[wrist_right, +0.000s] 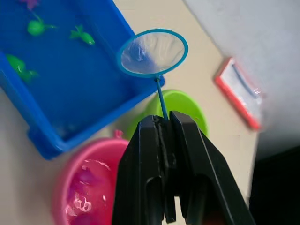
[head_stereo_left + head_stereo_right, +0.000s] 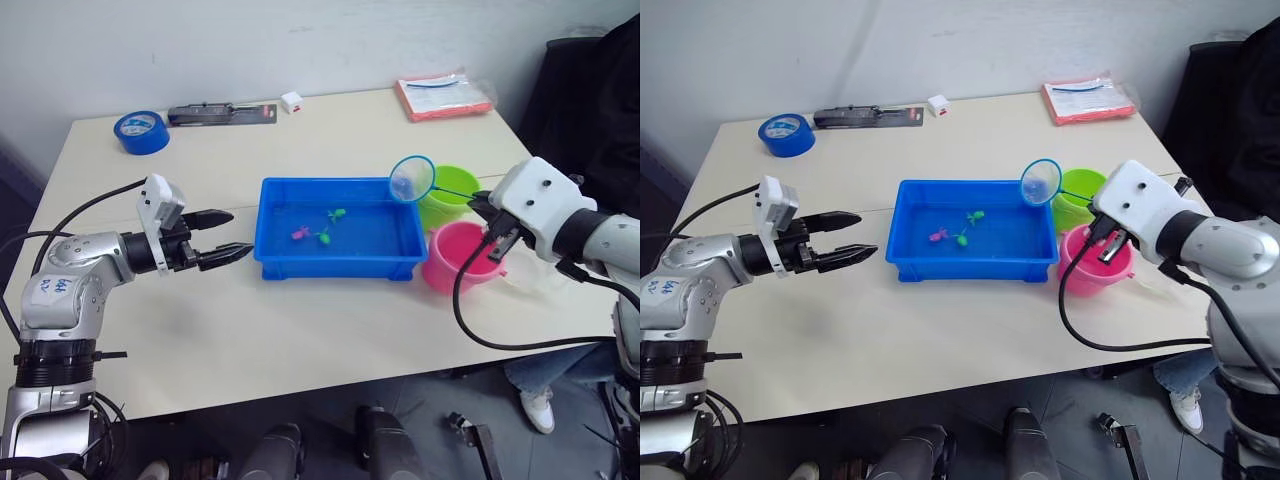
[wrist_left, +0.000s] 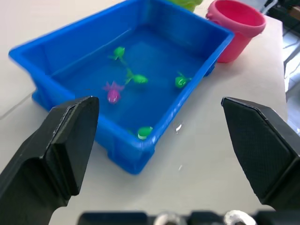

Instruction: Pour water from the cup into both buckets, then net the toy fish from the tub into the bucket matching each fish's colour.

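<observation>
The blue tub (image 2: 335, 268) sits mid-table with water, one pink toy fish (image 3: 113, 93) and several green ones (image 3: 139, 78) in it. Right of it stand the lime green bucket (image 2: 452, 196) and, nearer to me, the pink bucket (image 2: 450, 262), which holds water and pink fish. My right gripper (image 1: 164, 121) is shut on the thin handle of a blue-ringed net (image 2: 411, 178), whose hoop hangs above the tub's far right corner. My left gripper (image 2: 240, 232) hovers open just left of the tub. A clear cup (image 2: 515, 272) shows faintly behind my right arm.
At the table's back lie a blue tape roll (image 2: 141, 131), a black packaged tool (image 2: 222, 114), a small white cube (image 2: 291, 101) and a red-edged packet (image 2: 443, 96). A person in dark clothes (image 2: 590, 90) sits at the right edge.
</observation>
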`<action>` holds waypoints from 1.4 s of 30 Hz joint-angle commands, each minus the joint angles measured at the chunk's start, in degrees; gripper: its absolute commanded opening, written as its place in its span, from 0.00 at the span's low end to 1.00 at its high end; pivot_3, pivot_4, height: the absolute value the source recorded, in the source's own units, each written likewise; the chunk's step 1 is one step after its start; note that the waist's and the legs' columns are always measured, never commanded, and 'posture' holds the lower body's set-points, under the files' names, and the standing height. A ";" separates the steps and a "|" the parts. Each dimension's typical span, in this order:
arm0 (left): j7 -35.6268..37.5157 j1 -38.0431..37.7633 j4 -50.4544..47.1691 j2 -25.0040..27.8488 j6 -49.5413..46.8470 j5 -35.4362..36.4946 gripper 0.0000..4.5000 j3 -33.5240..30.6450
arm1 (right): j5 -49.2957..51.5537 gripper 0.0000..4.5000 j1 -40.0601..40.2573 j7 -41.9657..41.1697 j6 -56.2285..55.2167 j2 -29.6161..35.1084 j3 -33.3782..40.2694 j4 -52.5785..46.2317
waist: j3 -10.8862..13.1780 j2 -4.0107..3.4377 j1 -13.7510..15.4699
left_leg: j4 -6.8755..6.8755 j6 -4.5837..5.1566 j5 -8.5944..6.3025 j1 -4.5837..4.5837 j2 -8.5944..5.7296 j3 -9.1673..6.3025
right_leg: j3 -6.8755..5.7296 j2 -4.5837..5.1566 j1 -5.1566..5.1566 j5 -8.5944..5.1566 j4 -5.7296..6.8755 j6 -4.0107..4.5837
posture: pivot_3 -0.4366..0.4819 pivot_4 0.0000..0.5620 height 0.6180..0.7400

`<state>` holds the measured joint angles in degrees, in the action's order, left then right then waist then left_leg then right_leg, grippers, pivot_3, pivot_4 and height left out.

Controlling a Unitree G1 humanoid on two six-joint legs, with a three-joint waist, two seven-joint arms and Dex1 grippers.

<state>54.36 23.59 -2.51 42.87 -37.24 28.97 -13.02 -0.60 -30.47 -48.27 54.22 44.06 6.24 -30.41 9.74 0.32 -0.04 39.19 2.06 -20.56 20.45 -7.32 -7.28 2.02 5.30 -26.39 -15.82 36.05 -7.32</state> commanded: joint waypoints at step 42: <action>-10.67 -12.27 -18.06 3.43 -6.14 8.05 1.00 -11.18 | 19.74 0.18 -24.36 15.12 24.79 -22.08 -22.74 27.18 | 0.00 -0.01 -1.55 | -0.10 0.00 -0.02 0.00 -0.01 0.05 | -0.32 0.09 -0.08 0.04 -0.03 0.07 | 0.48 0.27 1.00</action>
<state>43.79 11.63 -18.31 45.23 -43.56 35.88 -22.32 19.69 -53.40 -33.94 80.32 22.70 -15.94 -4.02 9.73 0.31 -1.59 39.09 2.05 -20.58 20.45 -7.33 -7.23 1.70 5.38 -26.47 -15.78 36.03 -7.25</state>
